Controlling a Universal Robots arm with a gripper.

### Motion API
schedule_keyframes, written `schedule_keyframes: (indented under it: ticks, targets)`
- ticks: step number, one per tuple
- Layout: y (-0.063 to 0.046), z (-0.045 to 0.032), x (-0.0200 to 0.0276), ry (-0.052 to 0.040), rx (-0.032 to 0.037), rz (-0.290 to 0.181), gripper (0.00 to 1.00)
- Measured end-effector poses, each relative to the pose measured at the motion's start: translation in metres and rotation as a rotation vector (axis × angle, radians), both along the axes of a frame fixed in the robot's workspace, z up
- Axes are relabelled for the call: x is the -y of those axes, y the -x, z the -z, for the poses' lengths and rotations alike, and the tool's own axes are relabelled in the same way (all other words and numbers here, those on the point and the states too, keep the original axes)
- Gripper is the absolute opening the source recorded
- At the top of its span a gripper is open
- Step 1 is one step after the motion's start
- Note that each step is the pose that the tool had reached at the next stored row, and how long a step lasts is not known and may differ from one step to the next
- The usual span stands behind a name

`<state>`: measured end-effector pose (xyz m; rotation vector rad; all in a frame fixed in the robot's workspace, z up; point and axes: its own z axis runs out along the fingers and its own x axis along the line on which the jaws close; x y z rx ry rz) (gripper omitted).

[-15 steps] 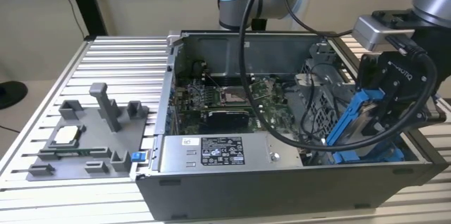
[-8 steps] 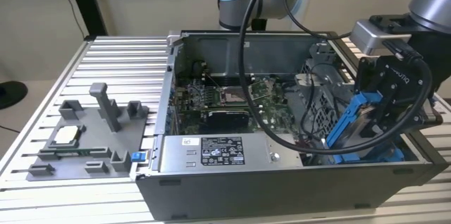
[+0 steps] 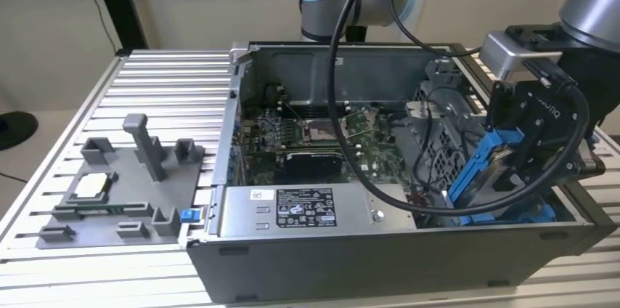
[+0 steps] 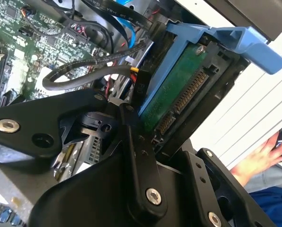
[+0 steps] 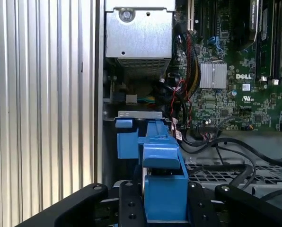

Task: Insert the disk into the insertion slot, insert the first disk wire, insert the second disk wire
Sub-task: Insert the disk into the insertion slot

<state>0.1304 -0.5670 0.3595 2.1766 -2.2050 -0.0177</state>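
Two black fingers (image 5: 130, 208) clamp one disk (image 3: 489, 170) by its blue carrier, one finger on each side. The disk hangs on edge just above the one insertion slot (image 5: 127, 142), at the exterior view's right end of the single open computer case (image 3: 388, 257) on the table (image 3: 165, 83). Its long axis runs steeply, the top leaning toward the exterior view's right. Its connector row (image 4: 194, 92) shows beside the green board face.
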Motion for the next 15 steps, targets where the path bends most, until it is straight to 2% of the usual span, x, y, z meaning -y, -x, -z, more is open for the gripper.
schedule_keyframes:
  ticks: [6, 7, 15]
  targets:
    - [0.0, 0.0006, 0.0, -0.0002, 0.0, 0.0, 0.0]
    - [-0.0001, 0.0006, 0.0, 0.0002, 0.0004, 0.0, 1.0]
    - [0.0, 0.0002, 0.0, -0.0003, 0.0, 0.0, 1.0]
